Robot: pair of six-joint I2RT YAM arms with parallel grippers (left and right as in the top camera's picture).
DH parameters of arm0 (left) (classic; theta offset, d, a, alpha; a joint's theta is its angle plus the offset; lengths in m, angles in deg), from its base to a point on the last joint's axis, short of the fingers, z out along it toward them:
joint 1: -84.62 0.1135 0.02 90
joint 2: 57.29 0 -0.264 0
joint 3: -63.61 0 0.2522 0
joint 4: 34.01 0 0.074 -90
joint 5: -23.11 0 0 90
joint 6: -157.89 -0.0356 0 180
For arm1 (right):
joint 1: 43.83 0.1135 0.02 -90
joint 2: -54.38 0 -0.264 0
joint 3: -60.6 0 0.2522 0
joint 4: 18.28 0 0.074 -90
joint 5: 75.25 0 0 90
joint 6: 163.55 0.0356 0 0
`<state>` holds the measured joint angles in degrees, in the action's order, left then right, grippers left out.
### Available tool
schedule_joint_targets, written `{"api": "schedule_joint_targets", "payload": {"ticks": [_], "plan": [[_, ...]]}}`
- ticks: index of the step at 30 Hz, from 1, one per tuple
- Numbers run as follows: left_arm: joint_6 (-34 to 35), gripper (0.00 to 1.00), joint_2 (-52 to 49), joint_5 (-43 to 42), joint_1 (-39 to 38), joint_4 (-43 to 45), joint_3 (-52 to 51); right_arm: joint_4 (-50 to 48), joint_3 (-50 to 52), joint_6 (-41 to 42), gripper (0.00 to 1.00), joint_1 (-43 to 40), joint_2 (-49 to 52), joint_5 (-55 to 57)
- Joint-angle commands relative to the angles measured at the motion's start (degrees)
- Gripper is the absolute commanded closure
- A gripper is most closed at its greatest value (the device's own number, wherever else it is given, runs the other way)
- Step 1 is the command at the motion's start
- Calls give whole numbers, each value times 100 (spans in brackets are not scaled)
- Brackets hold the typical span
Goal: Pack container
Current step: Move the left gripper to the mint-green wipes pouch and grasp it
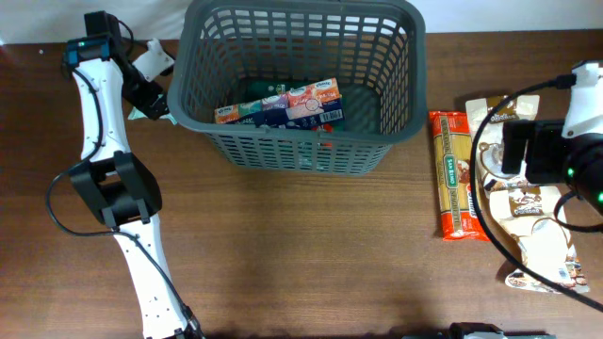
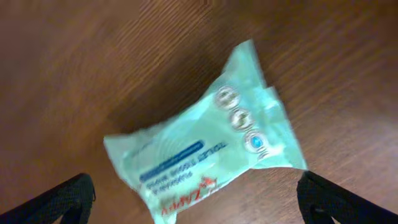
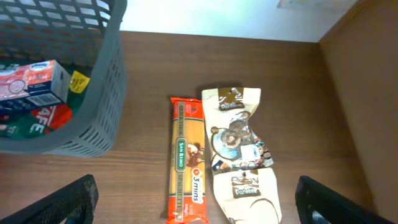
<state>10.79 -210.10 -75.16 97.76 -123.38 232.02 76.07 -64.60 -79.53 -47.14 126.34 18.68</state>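
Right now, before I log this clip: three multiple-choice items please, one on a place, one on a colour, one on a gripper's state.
1. Where is the spaghetti packet? A. on the table, right of the basket B. in the basket C. left of the basket
2. What colour is the pack below the left gripper? A. red B. pale green C. black
3. How is the right gripper? A. shut on the packet B. shut on the basket C. open, empty
Key: 1 A, it lies on bare wood; 2 B, left wrist view shows it; 3 C, fingers wide apart.
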Motion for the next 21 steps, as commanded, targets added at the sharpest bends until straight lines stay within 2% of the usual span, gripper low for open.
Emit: {"api": "schedule_joint_targets", "payload": {"ticks": [1,12,21], "plan": [[-1355,1,-15,-470,-13,15,-11,-9,-11,70,1,31,133,-297],[-2485,9,-92,-739,81,39,-13,-44,-11,70,1,28,317,-330],[-2487,10,-610,-695,144,208,-13,-66,-11,68,1,28,332,-328]]}}
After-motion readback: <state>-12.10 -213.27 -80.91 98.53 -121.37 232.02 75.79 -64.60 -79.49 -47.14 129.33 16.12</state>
